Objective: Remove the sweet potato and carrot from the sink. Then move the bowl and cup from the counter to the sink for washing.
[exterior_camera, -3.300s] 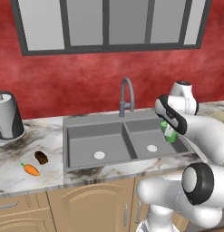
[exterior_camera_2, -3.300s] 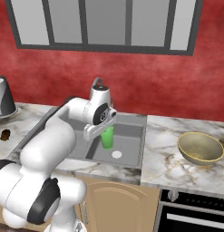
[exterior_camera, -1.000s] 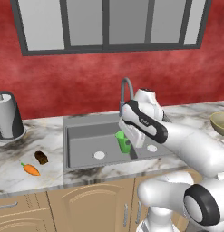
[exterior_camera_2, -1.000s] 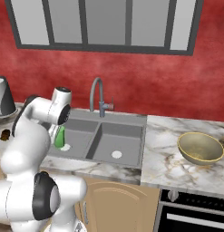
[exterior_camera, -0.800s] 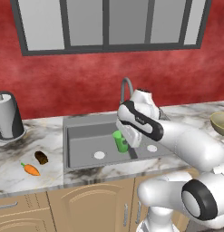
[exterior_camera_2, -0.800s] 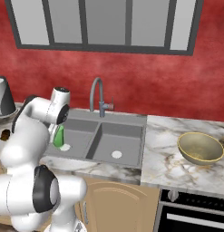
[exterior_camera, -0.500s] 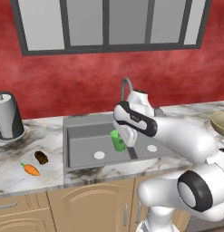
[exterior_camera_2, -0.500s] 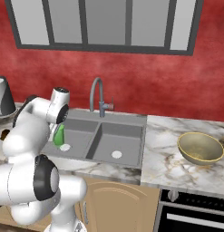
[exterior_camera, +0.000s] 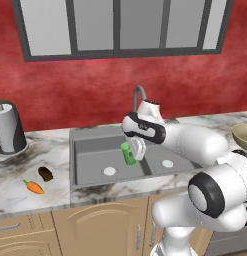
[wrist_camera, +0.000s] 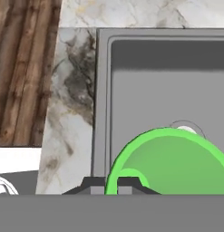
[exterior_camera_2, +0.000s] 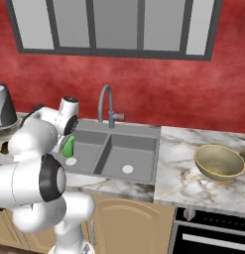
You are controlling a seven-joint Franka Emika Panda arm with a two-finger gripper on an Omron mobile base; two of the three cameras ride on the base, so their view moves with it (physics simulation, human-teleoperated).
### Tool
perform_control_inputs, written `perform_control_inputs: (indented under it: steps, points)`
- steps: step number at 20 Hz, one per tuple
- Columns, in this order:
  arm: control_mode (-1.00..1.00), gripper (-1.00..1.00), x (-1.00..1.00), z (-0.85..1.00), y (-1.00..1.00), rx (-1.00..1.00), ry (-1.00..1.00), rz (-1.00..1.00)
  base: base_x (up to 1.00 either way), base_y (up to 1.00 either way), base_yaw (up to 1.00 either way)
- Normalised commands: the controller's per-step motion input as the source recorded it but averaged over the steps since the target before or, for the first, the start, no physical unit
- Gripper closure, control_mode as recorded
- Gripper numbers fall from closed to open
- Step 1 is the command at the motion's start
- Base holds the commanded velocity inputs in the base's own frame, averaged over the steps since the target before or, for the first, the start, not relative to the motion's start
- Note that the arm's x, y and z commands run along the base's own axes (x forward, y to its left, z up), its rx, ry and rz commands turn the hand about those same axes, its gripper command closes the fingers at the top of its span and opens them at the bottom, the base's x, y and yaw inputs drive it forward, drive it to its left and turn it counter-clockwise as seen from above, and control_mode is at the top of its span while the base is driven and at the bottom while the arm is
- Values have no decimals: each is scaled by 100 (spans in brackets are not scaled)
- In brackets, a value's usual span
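The green cup (exterior_camera: 128, 154) hangs low inside the left basin of the grey sink (exterior_camera: 90, 150), just right of that basin's white drain. My gripper (exterior_camera: 132, 149) is shut on the cup's rim, reaching down from the sink's right side. In the hand view the gripper (wrist_camera: 112, 183) pinches the wall of the cup (wrist_camera: 170, 161), with the basin floor and drain beyond. The right base view has the cup (exterior_camera_2: 69, 146) beside my arm. The sweet potato (exterior_camera: 45, 173) and the carrot (exterior_camera: 33, 187) lie on the counter (exterior_camera: 25, 165) left of the sink. The bowl (exterior_camera_2: 219, 161) sits on the right counter.
A curved grey faucet (exterior_camera: 138, 95) stands behind the sink's divider, close to my forearm. A paper towel holder stands at the counter's far left. The right basin (exterior_camera_2: 131, 154) holds nothing. An oven front (exterior_camera_2: 213, 233) is below the right counter.
The arm has carried the cup leftwards from over the right basin into the left basin and a little lower. The gripper stays shut on it.
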Motion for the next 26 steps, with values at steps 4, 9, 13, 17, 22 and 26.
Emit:
perform_control_inputs:
  steps: [4, 9, 13, 17, 22, 26]
  points:
    - [-100, 100, 25, -22, 0, 0, 0, -11, 0, 0, 0]
    - [-100, 100, 24, -19, 0, 0, 0, -13, 0, 0, 0]
    - [-100, 100, 23, -15, 2, -2, 0, -15, 0, 0, 0]
    - [-100, 100, 27, -9, 4, -8, 0, -15, 0, 0, 0]
    - [-100, 100, 20, -13, 3, -5, 2, -15, 0, 0, 0]
    - [-100, 100, 20, -13, 1, -3, 7, -14, 0, 0, 0]
